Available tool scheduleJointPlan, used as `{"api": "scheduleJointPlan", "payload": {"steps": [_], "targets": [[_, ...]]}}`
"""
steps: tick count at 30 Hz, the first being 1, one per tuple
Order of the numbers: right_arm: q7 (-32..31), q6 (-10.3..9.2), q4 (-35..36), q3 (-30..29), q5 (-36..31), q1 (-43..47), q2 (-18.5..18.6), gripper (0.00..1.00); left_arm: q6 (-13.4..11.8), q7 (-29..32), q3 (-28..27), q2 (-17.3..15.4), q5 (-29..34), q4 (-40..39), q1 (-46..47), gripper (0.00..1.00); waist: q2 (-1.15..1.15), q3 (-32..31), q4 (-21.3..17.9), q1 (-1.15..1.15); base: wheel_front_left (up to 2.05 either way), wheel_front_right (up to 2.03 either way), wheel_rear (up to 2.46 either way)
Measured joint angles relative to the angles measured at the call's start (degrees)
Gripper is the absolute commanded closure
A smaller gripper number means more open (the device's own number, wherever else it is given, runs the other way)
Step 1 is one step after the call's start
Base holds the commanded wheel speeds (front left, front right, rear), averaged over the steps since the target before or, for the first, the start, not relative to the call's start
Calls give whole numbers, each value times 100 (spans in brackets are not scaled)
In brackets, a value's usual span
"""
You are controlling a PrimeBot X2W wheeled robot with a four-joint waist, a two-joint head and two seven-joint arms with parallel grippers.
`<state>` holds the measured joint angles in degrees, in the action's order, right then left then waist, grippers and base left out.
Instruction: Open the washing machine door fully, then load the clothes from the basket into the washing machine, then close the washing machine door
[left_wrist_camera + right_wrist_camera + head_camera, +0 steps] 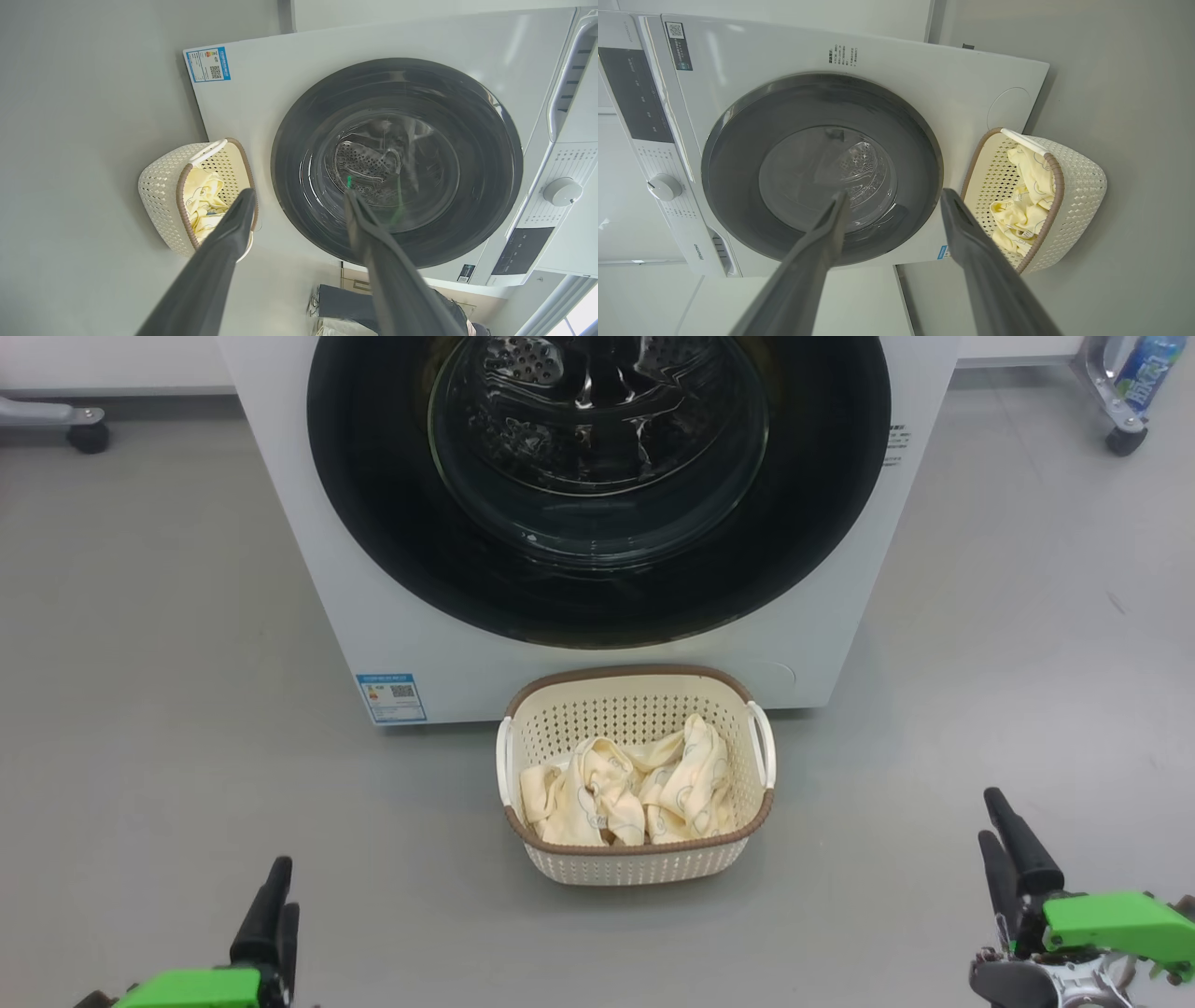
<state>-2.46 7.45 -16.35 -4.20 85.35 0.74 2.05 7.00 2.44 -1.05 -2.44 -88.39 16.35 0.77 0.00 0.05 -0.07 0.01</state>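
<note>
The white washing machine [308, 569] stands straight ahead with its round washing machine door [373, 504] shut flat against the front, and the steel drum shows through the glass. The cream basket [639, 868] sits on the floor just before it, holding crumpled pale yellow clothes [635, 789]. My left gripper [283, 887] is low at the left and my right gripper [990, 815] low at the right, both well back from the basket. In the wrist views, the left gripper [299, 193] and right gripper [894, 193] are both open and empty.
Grey floor spreads on both sides of the basket. A castor of a wheeled stand [89, 437] is at the far left. Another castor [1125, 439] with a blue bottle [1148, 369] above it is at the far right. The machine's knob [563, 191] is on its control panel.
</note>
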Motion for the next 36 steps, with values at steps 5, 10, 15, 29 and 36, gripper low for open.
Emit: {"api": "scheduleJointPlan", "payload": {"steps": [5,10,15,29,36], "targets": [[103,0,60,69,-246,-12,56,0,1,-100,91,-48,144,-77,4,0,0,-9,3,0,0,0,0],[219,0,135,125,-603,-48,122,0,1,-201,160,-112,397,-157,23,0,0,-20,5,0,0,0,0],[276,0,164,187,-860,-90,135,0,1,-288,210,-155,603,-188,42,0,0,-25,4,0,0,0,0],[457,0,286,290,-1757,-105,182,0,0,-547,355,-249,1410,-303,51,0,0,-50,19,-1,0,0,0],[563,0,343,342,-2258,-115,219,0,-49,-658,443,-326,1936,-364,54,0,0,-53,23,-1,0,0,0]]}}
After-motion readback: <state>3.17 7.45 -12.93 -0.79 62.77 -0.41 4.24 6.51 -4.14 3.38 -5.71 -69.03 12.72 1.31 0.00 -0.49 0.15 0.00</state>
